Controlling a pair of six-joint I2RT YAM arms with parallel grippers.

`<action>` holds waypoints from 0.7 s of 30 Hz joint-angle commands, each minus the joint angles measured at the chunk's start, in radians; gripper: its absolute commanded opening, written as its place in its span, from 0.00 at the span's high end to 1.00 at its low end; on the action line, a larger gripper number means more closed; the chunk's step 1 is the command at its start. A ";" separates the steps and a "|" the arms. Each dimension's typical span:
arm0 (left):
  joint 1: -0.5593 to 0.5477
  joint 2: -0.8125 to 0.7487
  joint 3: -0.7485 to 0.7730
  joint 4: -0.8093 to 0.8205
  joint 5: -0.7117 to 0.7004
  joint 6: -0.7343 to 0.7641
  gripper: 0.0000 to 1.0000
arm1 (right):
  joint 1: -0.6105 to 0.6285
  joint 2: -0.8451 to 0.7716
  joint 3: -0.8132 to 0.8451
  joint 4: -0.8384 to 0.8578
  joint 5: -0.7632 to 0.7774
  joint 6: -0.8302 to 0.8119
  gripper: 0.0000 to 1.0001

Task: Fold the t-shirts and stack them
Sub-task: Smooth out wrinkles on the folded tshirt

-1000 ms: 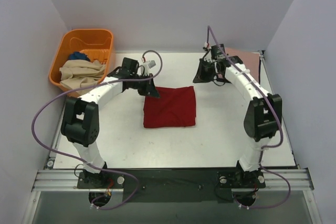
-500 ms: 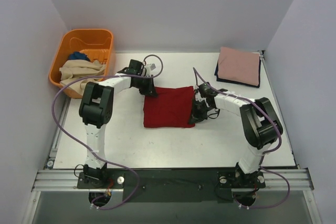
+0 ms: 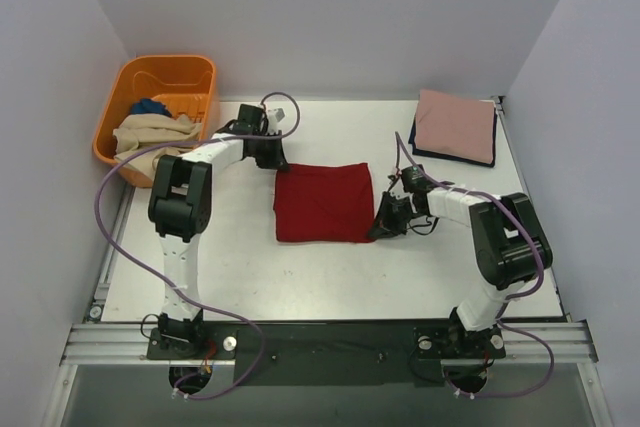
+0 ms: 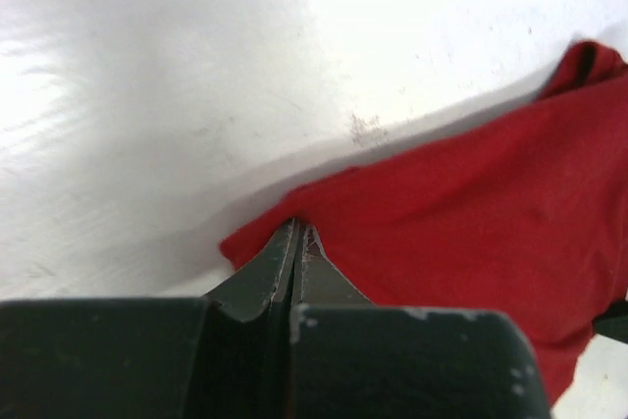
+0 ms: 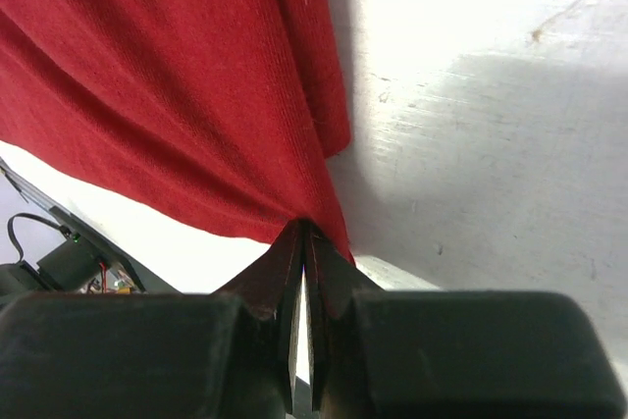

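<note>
The dark red t-shirt (image 3: 325,202) lies folded into a flat square mid-table. My left gripper (image 3: 276,161) is shut, its tips resting at the shirt's far left corner (image 4: 412,203); no cloth shows between the jaws. My right gripper (image 3: 381,229) is shut too, its tips against the shirt's near right corner (image 5: 177,76), where the cloth's creases run toward them. A folded dusty pink t-shirt (image 3: 456,123) sits on a navy one (image 3: 415,143) at the back right.
An orange basket (image 3: 165,61) stands off the table's far left corner, holding a crumpled beige t-shirt (image 3: 155,134) and a blue one (image 3: 150,106). Grey walls close in on both sides and the back.
My right arm came from above the red shirt's far right corner down to its near right corner. The left gripper drew back slightly toward the far left.
</note>
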 commanded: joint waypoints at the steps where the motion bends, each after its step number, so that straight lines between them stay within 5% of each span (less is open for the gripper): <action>1: 0.032 0.015 0.080 0.026 -0.109 0.045 1.00 | -0.025 -0.016 -0.037 -0.092 0.087 -0.044 1.00; 12: 0.015 -0.137 0.074 -0.025 0.064 0.049 1.00 | -0.042 -0.061 0.320 -0.190 0.004 -0.071 1.00; 21: -0.017 -0.303 -0.262 0.080 0.168 -0.048 1.00 | -0.029 0.212 0.597 -0.223 0.070 -0.060 1.00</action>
